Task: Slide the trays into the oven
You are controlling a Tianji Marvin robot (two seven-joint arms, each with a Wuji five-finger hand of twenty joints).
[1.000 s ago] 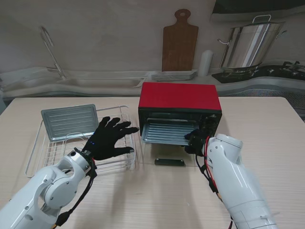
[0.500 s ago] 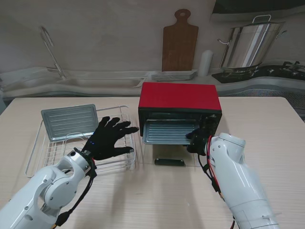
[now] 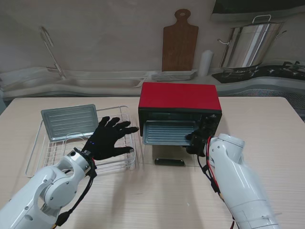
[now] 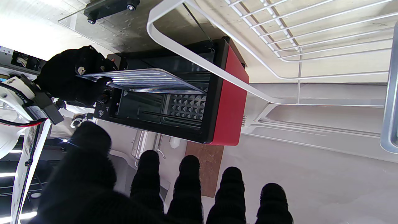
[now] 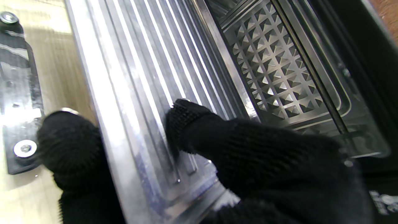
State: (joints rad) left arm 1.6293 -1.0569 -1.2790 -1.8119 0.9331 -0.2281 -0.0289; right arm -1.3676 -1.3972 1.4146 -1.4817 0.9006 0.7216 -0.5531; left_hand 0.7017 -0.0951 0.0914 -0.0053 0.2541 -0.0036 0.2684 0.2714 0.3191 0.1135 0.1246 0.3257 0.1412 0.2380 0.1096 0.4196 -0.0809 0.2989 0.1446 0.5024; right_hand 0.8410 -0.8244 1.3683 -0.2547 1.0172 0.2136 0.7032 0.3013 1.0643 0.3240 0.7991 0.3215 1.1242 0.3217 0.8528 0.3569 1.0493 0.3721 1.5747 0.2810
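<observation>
Ribbed metal tray (image 3: 169, 132) sits partway in the oven (image 3: 179, 98) — my right hand (image 3: 196, 141) pinches its corner. Second tray (image 3: 69, 121) waits on the rack (image 3: 125, 162) — left hand (image 3: 108, 139) splayed, empty.

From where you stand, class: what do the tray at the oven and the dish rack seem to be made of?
Tray: bare metal, probably aluminium; ribbed, with bright streaky glints.
Dish rack: thin wire, seemingly white-coated; smooth, uniform white rods.

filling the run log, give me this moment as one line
right robot hand: shut on tray | tray: partly in oven | left robot hand: open over rack
</observation>
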